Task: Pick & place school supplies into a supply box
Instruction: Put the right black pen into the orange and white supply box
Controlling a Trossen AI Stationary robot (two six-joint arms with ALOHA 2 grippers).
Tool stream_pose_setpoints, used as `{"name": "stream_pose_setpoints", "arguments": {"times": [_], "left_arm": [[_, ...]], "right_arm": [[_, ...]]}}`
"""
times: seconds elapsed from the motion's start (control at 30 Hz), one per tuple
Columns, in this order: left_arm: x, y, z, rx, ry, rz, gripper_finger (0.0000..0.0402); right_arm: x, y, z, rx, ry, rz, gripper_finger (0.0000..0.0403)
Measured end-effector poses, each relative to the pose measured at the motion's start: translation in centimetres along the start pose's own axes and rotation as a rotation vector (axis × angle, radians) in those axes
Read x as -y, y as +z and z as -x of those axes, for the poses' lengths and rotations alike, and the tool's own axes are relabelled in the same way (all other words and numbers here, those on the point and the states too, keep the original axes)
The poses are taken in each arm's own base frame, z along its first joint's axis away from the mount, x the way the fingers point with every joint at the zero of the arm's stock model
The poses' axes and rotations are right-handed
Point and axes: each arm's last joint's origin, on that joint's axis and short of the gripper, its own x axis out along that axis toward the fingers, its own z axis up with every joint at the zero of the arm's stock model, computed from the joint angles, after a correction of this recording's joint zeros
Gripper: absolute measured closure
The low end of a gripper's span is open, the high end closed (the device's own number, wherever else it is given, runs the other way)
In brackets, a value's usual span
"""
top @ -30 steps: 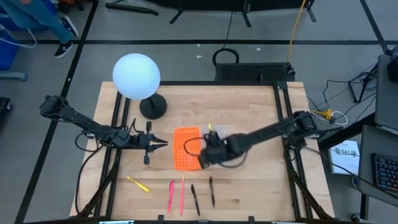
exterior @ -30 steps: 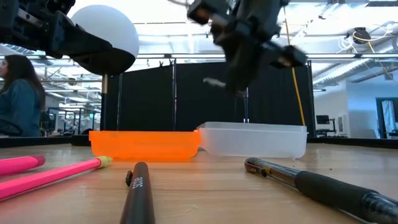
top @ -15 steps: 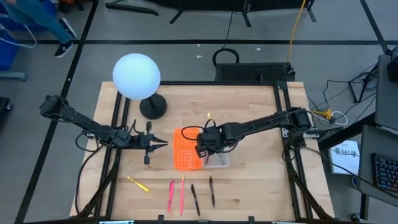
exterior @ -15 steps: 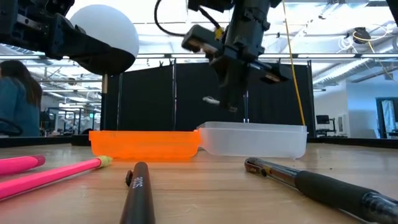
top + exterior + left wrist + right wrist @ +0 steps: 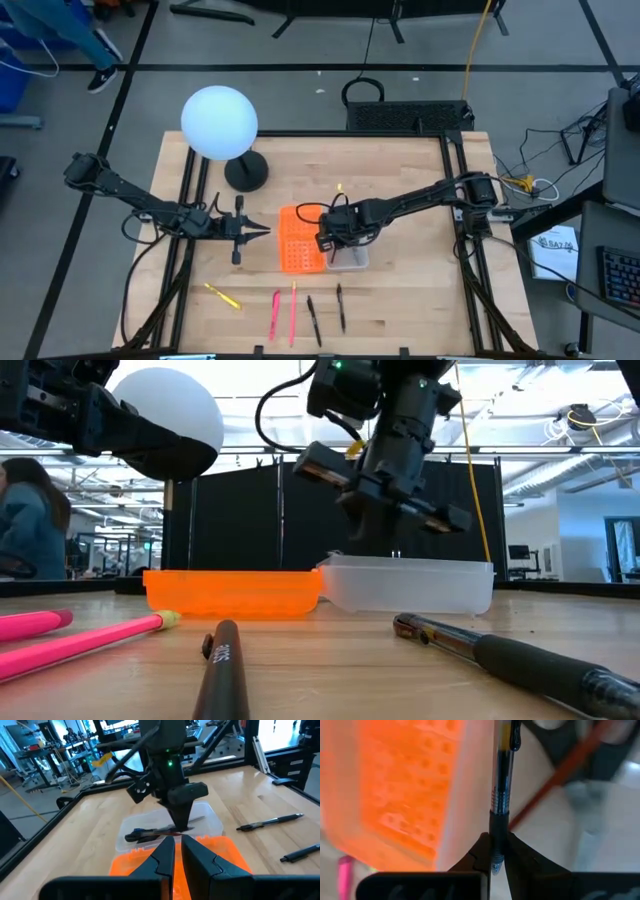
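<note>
The supply box lies open mid-table, with its orange perforated half (image 5: 300, 240) beside its clear half (image 5: 350, 256). My right gripper (image 5: 335, 240) hangs over the clear half (image 5: 210, 822), shut on a black-and-clear pen (image 5: 145, 834). My left gripper (image 5: 177, 855) hovers to the box's left, slightly open and holding nothing. Other school supplies lie flat near the table's front edge: a yellow pen (image 5: 222, 296), two pink ones (image 5: 275, 313) and two black ones (image 5: 314, 320). My right gripper pinches the pen's black grip section (image 5: 498, 832), near its tip end, between its two fingers. The fingers slant down from above and lie across the pen. The pen is roughly level and lifted at about the height of the clear half's rim, its long end (image 5: 512, 735) sticking out to one side.
A white globe lamp (image 5: 219, 122) on a black foot (image 5: 246, 172) stands at the far left of the table. Black frame rails (image 5: 452, 190) run along both sides. In the low view, a person (image 5: 25, 510) shows in the room beyond.
My right gripper has come down toward the clear half of the box with the pen still pinched, turning a little as it sank. The pen has gone down with it to about rim height.
</note>
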Motion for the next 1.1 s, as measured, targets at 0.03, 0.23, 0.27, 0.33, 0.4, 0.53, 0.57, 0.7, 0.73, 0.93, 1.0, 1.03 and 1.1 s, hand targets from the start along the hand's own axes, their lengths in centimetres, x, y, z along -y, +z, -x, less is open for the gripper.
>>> {"name": "stream_pose_setpoints", "arguments": {"times": [0.03, 0.23, 0.27, 0.33, 0.4, 0.53, 0.57, 0.7, 0.73, 0.93, 1.0, 1.03, 1.1], "left_arm": [[0.00, -0.01, 0.00, -0.001, 0.000, 0.000, 0.0360], [0.00, -0.01, 0.00, -0.001, 0.000, -0.002, 0.0360], [0.00, -0.01, 0.00, -0.001, 0.000, -0.002, 0.0360], [0.00, 0.00, 0.00, 0.000, 0.000, -0.001, 0.0360], [0.00, -0.01, 0.00, -0.001, 0.000, 0.002, 0.0360], [0.00, -0.01, 0.00, -0.001, 0.000, 0.002, 0.0360], [0.00, -0.01, 0.00, -0.001, 0.000, 0.002, 0.0360], [0.00, -0.01, 0.00, -0.001, 0.000, 0.002, 0.0360], [0.00, -0.01, 0.00, -0.001, 0.000, 0.003, 0.0360], [0.00, -0.01, 0.00, -0.001, 0.000, 0.005, 0.0360], [0.00, -0.01, 0.00, -0.001, 0.000, 0.005, 0.0360], [0.00, -0.01, 0.00, -0.001, 0.000, 0.005, 0.0360], [0.00, -0.01, 0.00, -0.001, 0.000, 0.005, 0.0360]], "right_arm": [[0.11, 0.06, -0.12, 0.001, 0.002, -0.002, 0.0382], [0.78, 0.17, -0.72, 0.001, -0.004, -0.007, 0.0376], [0.83, 0.16, -0.76, 0.001, -0.004, -0.008, 0.0372], [1.00, 0.13, -0.87, 0.000, -0.011, -0.008, 0.0367], [1.05, 0.12, -0.89, -0.001, -0.014, -0.008, 0.0366], [0.87, 0.10, -0.90, -0.001, 0.004, -0.001, 0.0364], [0.78, 0.12, -0.90, -0.001, 0.014, 0.002, 0.0363], [0.43, -0.01, -0.89, -0.018, 0.051, 0.007, 0.0358], [0.42, -0.08, -0.90, -0.019, 0.051, 0.007, 0.0355], [0.35, -0.42, -0.91, -0.053, 0.056, -0.011, 0.0344], [0.34, -0.56, -0.91, -0.066, 0.058, -0.010, 0.0343], [0.34, -0.58, -0.91, -0.069, 0.057, -0.010, 0.0343], [0.39, -0.60, -0.91, -0.071, 0.052, -0.009, 0.0343]]}}
